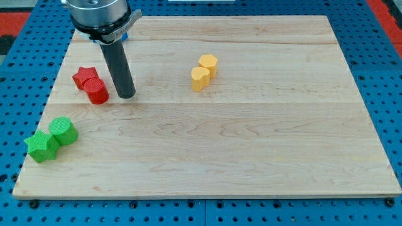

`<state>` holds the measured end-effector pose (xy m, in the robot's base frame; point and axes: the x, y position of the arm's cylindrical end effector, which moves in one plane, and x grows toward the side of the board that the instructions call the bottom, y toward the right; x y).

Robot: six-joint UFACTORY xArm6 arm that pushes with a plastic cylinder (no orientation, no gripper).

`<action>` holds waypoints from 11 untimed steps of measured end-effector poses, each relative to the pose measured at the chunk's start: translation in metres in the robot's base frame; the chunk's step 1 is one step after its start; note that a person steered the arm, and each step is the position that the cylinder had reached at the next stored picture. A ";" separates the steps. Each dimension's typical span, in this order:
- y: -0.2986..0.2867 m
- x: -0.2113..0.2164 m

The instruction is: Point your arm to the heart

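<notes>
Yellow heart (200, 80) sits a bit above the middle of the wooden board (251, 157), touching a yellow hexagon (209, 64) at its 1 o'clock. At least I think it's the heart, the notch on top is tiny and hard to read, so that's my best guess.

Going from the near edge back: a green star (40, 146) and a green cylinder (63, 130) are bunched together at the view's bottom left, nothing to do with this. Further back, my tip (127, 95) is down on the board with a red cylinder (98, 92) just beside it at 9 o'clock and a red star (84, 76) behind that. No hand on this thing, it's a bare rod, so it grasps nothing.

Progress-wise I'd say barely started: the heart is well apart from my tip, out at roughly 3 o'clock, with open wood between. The whole slide across is left.

There's a sliver of blue (125, 36) poking out behind the arm's housing at the far edge; can't tell if it's a block.
</notes>
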<state>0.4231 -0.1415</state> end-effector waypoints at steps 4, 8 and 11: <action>-0.001 0.001; 0.012 -0.019; 0.054 -0.021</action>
